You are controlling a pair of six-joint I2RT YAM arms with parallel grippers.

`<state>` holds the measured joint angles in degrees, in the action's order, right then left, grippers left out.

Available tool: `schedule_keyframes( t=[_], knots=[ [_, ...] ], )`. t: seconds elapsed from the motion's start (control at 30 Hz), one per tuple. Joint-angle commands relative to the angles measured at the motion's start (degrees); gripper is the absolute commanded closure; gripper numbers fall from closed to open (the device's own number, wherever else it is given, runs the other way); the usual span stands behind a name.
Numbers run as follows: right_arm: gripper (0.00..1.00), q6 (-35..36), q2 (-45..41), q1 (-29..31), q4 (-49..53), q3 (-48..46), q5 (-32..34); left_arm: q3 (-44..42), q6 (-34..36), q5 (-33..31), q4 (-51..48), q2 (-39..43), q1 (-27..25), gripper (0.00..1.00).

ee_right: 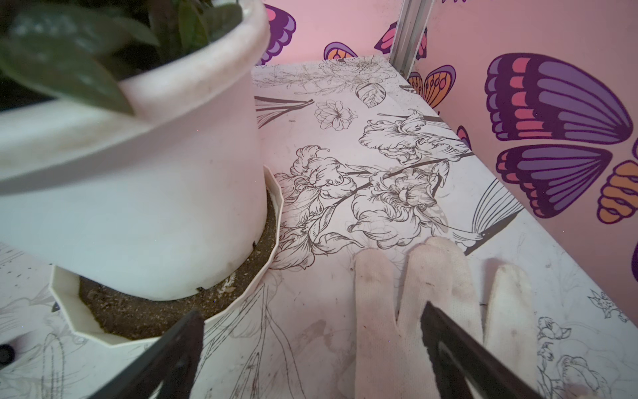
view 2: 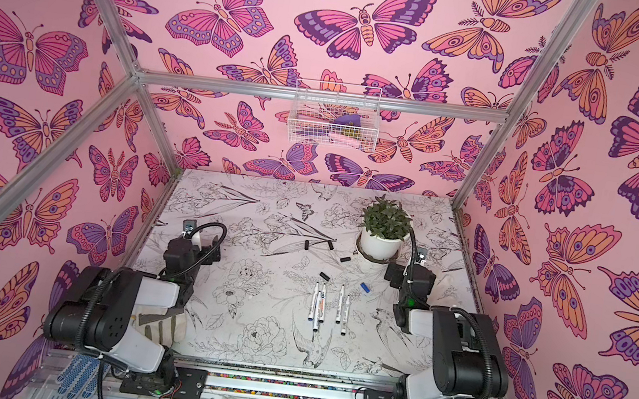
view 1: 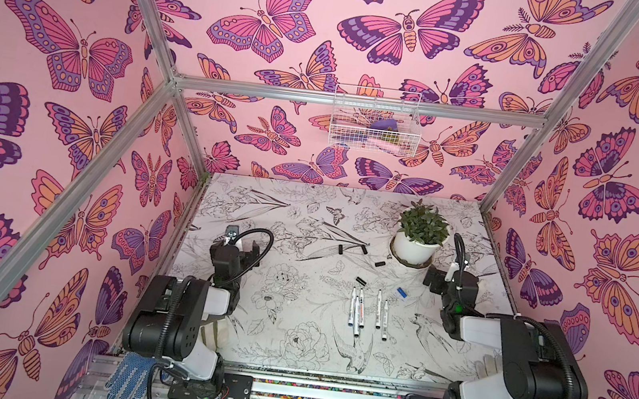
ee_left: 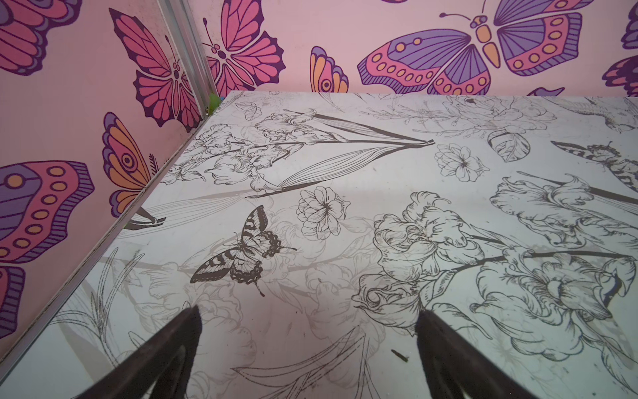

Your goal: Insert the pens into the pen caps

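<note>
Several white pens [view 1: 367, 314] [view 2: 328, 308] lie side by side in the middle of the table, tips toward the back. Beyond them are scattered black pen caps [view 1: 360, 281] [view 1: 379, 264] [view 1: 341, 249] and one blue cap [view 1: 402, 292] [view 2: 365, 287]. My left gripper [view 1: 246, 247] [ee_left: 308, 312] hovers open and empty over bare table at the left, well away from the pens. At the right, my right gripper [view 1: 431, 280] [ee_right: 312, 311] is open and empty beside the plant pot. A small dark round thing [ee_right: 5, 354] at the right wrist view's edge may be a cap.
A white plant pot [view 1: 416, 247] [ee_right: 155, 207] stands on a saucer with soil [ee_right: 262, 269] at the back right. A white glove [ee_right: 397, 311] lies below the right gripper. A wire basket [view 1: 374, 119] hangs on the back wall. Pink walls close the table in.
</note>
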<state>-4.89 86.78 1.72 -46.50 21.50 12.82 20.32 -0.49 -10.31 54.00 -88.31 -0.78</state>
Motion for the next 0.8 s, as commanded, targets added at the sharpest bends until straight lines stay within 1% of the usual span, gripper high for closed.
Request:
schedule_keyframes(
  t=[0.0,0.13,0.17,0.2,0.23,0.27,0.3,0.33,0.37,0.4,0.47,0.5,0.57,0.67,0.73,0.77],
  knots=[
    [0.01,-0.57,-0.75,0.03,-0.61,0.94,0.51,0.03,0.4,0.55,0.21,-0.64,-0.09,0.01],
    [0.01,-0.26,-0.66,0.12,-0.05,1.21,0.38,0.27,0.35,0.69,-0.11,-0.72,-0.1,0.01],
    [0.01,-0.19,-0.79,0.12,-0.21,1.12,0.16,0.47,1.18,2.23,-0.71,-0.18,-0.08,0.01],
    [0.04,0.35,-0.86,0.06,-0.44,1.38,-1.38,2.22,2.17,4.52,-5.96,1.76,-0.26,0.01],
    [0.09,1.21,-1.51,0.06,2.25,2.94,-3.08,6.12,3.17,5.76,-15.81,4.63,-0.71,0.01],
    [0.11,2.24,-4.03,0.05,10.93,6.61,-5.74,11.55,2.93,4.21,-27.34,6.86,-1.31,0.01],
    [0.14,2.35,-6.16,0.12,18.76,10.09,-5.73,15.63,0.9,1.92,-34.44,7.94,-1.67,0.01],
    [0.17,1.5,-8.34,0.05,27.44,14.4,-4.34,18.82,-1.2,1.1,-39.09,8.51,-1.87,0.01],
    [0.2,0.04,-9.54,0.05,31.38,17.0,-2.74,19.99,-1.46,0.2,-40.4,8.95,-2.58,0.01],
    [0.26,-1.02,-10.73,0.05,33.4,18.31,-1.61,20.37,-1.36,-3.13,-40.15,9.49,-4.92,0.01],
    [0.27,-6.11,-13.62,0.2,35.4,18.85,0.35,20.66,-1.25,-9.56,-39.03,10.08,-9.83,0.01],
    [0.27,-8.74,-15.49,0.15,36.4,18.7,0.58,21.36,-1.89,-11.0,-40.12,10.14,-12.19,0.01],
    [0.27,-13.12,-18.63,0.24,39.54,18.45,-0.52,23.63,-2.64,-12.45,-44.33,9.46,-18.93,0.01],
    [0.28,-14.62,-22.29,0.96,42.89,17.81,-0.12,25.78,-2.84,-9.45,-48.7,7.59,-28.82,0.01],
    [0.28,-14.86,-24.13,1.13,45.37,17.76,0.71,26.44,-4.62,-5.5,-50.8,6.02,-35.47,0.01],
    [0.28,-14.24,-24.6,1.12,46.16,17.94,0.47,26.7,-4.52,-2.92,-51.24,5.17,-37.82,0.01]
  ],
)
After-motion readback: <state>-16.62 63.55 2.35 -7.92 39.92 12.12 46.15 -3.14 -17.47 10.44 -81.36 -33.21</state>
